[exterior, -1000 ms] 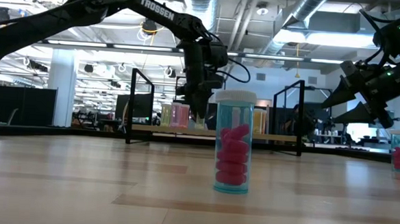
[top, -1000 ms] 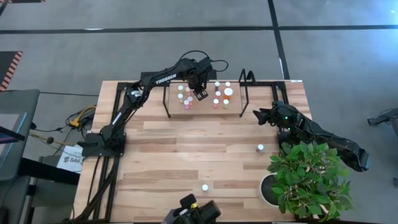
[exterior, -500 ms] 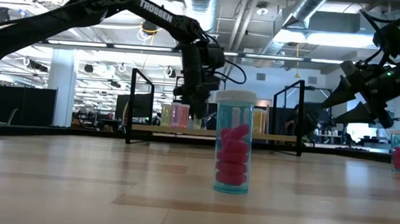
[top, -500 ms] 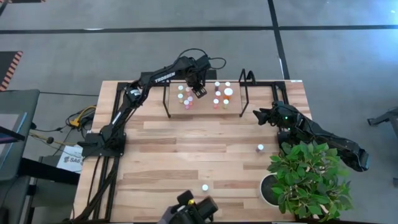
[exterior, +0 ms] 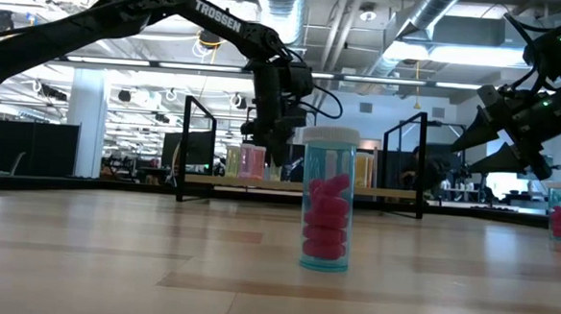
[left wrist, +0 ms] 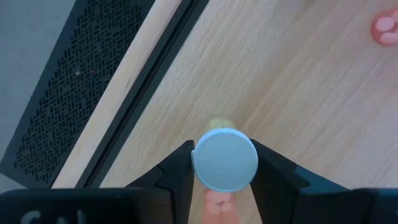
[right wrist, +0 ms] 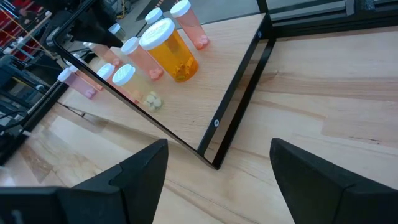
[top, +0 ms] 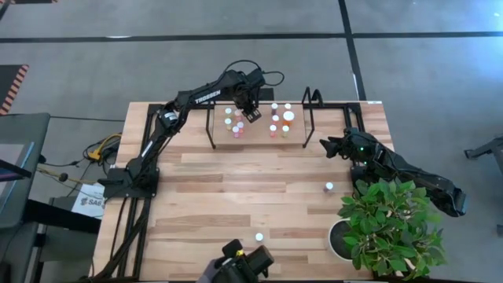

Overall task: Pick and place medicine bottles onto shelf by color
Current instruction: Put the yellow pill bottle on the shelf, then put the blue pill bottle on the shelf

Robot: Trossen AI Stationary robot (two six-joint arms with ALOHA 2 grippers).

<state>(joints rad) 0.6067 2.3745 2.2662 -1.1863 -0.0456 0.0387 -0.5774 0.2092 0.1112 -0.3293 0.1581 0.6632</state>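
- The table [top: 236,189] carries the shelf [top: 259,137] along its far edge. The shelf already holds two crowded clusters of bottles [top: 279,122], so any bottle set down there could knock a neighbour over.
- The left arm reaches over the shelf's left part. Its claw [left wrist: 224,186] is clamped on a white-capped bottle [left wrist: 224,160], whose body is mostly hidden under the cap. The shelf's black rail runs near it, so the bottle may catch that rail or land off the board.
- The right claw [right wrist: 214,155] waits with its fingers wide apart, just off the shelf's right hoop [top: 312,98]. A reach from there could clip the hoop.
- Two bottles stand loose on the table: one [top: 329,187] near the plant [top: 389,228], whose leaves could snag the right arm.
- The other [exterior: 327,200], filled with pink pills, stands at the near edge and could be tipped off.
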